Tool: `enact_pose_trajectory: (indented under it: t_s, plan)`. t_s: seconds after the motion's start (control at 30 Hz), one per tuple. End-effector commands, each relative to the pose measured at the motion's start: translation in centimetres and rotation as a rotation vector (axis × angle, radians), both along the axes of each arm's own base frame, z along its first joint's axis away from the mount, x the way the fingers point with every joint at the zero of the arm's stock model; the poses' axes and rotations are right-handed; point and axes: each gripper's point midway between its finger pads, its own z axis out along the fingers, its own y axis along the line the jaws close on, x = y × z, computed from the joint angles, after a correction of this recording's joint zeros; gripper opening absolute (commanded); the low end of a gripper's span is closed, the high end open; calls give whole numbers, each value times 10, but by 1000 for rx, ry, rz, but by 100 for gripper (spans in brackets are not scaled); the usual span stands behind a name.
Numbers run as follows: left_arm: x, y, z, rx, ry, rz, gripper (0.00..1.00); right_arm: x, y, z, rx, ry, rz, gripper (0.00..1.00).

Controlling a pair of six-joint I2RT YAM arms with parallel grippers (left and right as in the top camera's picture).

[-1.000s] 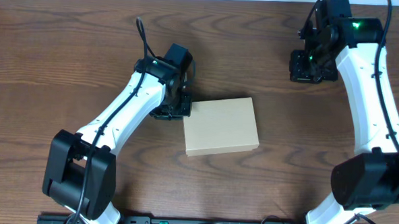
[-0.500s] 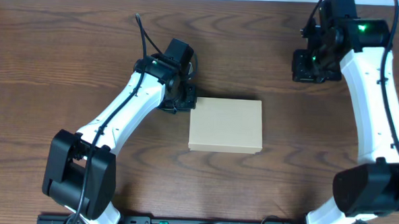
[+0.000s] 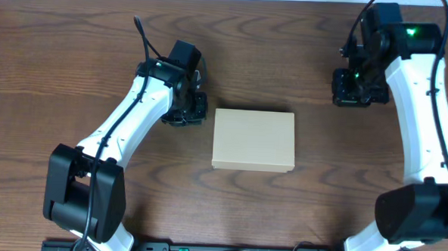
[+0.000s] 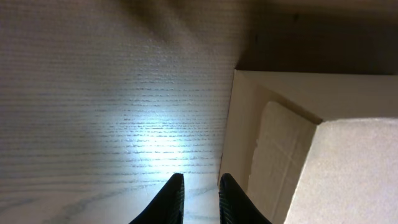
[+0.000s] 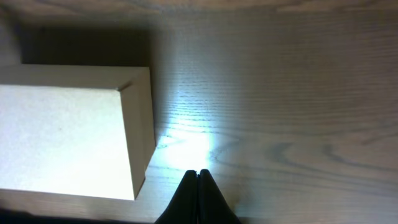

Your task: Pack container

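Note:
The container is a closed tan cardboard box lying flat and square in the middle of the table. In the left wrist view, the container shows its end flap at the right. My left gripper rests just left of the box, apart from it. Its jaws are open a narrow gap with only bare table between them. My right gripper hangs at the far right, well away from the box. Its fingertips are shut together on nothing. The container sits at the left of the right wrist view.
The dark wooden table surrounds the box on all sides. No other loose objects show in any view. The arm bases stand at the front edge, left and right.
The box has turned from tilted to square and shifted slightly right. My left gripper has drawn back to the left, away from it, and its jaws have parted a little. The right arm barely moved.

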Motion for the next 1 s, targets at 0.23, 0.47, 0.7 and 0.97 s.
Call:
enact_pose_trajectory:
  t_s: [0.23,0.47,0.7,0.97]
  plan:
    - [12,11,2,54,-45,29,32,-32,35,-81,191,136,48,1]
    - [13,7,3,26,-44,35,32,-32,71,-89,227,110,137,1]
    - [6,3,3,4,-14,28,31,-29,100,-89,236,75,181,2]
    - [-3,1,3,-4,21,17,31,-22,93,-89,226,54,169,1]
